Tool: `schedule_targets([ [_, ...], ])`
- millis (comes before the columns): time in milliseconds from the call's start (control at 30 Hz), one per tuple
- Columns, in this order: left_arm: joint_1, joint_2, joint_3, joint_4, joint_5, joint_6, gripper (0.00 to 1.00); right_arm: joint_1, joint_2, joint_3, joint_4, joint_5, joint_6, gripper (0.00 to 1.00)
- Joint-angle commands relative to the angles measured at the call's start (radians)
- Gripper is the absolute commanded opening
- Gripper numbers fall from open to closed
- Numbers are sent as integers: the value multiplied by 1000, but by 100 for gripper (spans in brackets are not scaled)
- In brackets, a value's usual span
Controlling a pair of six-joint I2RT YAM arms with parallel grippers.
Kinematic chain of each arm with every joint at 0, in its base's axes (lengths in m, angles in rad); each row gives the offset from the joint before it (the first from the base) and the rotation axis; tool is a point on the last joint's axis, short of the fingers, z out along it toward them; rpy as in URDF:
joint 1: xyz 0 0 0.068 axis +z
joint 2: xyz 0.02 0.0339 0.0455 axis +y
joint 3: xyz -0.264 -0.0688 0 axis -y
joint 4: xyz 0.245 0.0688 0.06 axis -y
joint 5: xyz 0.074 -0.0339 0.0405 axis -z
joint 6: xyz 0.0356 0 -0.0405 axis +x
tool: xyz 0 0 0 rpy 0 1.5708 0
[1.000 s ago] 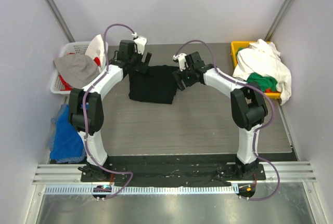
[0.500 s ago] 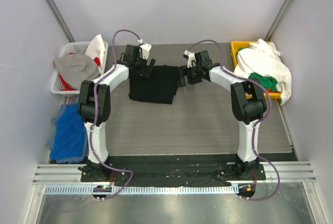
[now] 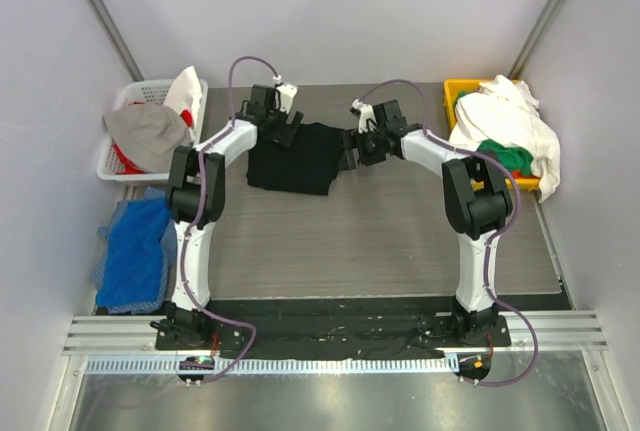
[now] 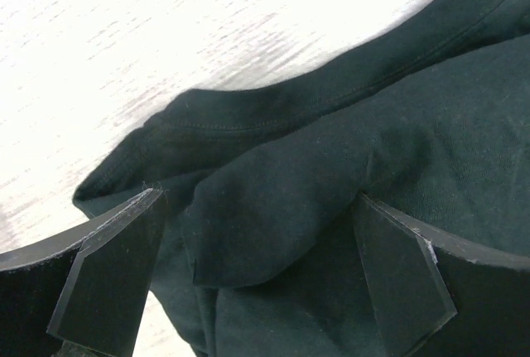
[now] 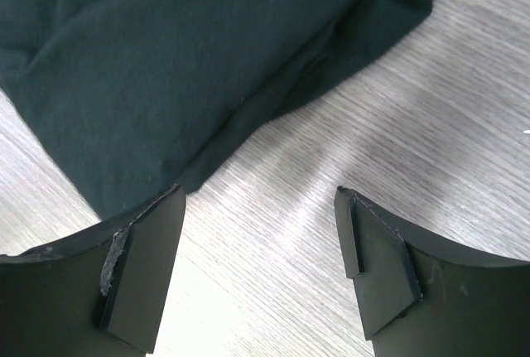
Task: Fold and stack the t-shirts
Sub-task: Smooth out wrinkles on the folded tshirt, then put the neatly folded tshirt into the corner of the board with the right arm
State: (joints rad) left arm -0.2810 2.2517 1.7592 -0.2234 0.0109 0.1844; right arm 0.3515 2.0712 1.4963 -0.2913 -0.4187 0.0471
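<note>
The t-shirt [image 3: 295, 159] is plain black, lying on a counter [image 3: 380, 241] of grey, finely streaked wood grain. At the far right corner a yellow bin [image 3: 460, 91] holds white shirts [image 3: 510, 126] and a green one [image 3: 505, 158]. At the far left a white basket [image 3: 138, 89] holds a grey cloth [image 3: 145, 131], and a blue cloth [image 3: 135, 256] lies along the left edge.
</note>
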Motion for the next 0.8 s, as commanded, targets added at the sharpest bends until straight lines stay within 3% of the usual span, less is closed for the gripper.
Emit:
schedule_targets([
  [0,2,22,46,68,-63,52,99,1,-8,4,55,-55,30,81],
  [767,3,-242,-119,58,-72,92,100,-9,151,96,195,-219,160,81],
])
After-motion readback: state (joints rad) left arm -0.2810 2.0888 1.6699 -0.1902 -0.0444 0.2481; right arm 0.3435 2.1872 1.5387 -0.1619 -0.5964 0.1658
